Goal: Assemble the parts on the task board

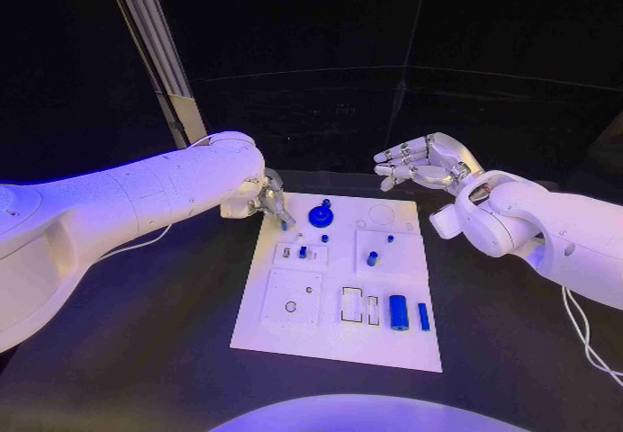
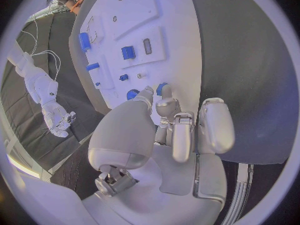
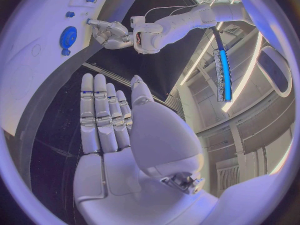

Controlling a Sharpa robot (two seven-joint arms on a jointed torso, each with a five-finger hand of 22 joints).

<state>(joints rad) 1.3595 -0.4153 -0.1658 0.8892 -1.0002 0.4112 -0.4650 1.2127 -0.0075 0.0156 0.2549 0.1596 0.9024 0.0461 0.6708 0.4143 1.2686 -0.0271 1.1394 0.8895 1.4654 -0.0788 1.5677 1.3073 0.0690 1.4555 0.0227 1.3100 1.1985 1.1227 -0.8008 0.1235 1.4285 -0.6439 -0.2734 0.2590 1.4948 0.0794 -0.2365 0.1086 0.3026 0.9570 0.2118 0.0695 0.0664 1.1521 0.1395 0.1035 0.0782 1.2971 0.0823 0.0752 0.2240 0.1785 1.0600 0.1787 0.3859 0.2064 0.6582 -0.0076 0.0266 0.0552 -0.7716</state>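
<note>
The left hand point(image 1: 270, 203) pinches a small blue part point(image 2: 161, 89) at the task board's point(image 1: 260, 333) upper-left corner. Right hand point(image 1: 422, 162), upper right of the board, is empty, fingers apart.

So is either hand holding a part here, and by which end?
The left hand pinches a small blue part by one end; which end cannot be told. The right hand holds nothing.

The left hand point(image 2: 164, 130) reaches over the white task board point(image 2: 181, 50), its fingertips point(image 2: 164, 105) at a small blue part point(image 2: 161, 88); more blue parts point(image 2: 127, 52) lie beyond.
</note>
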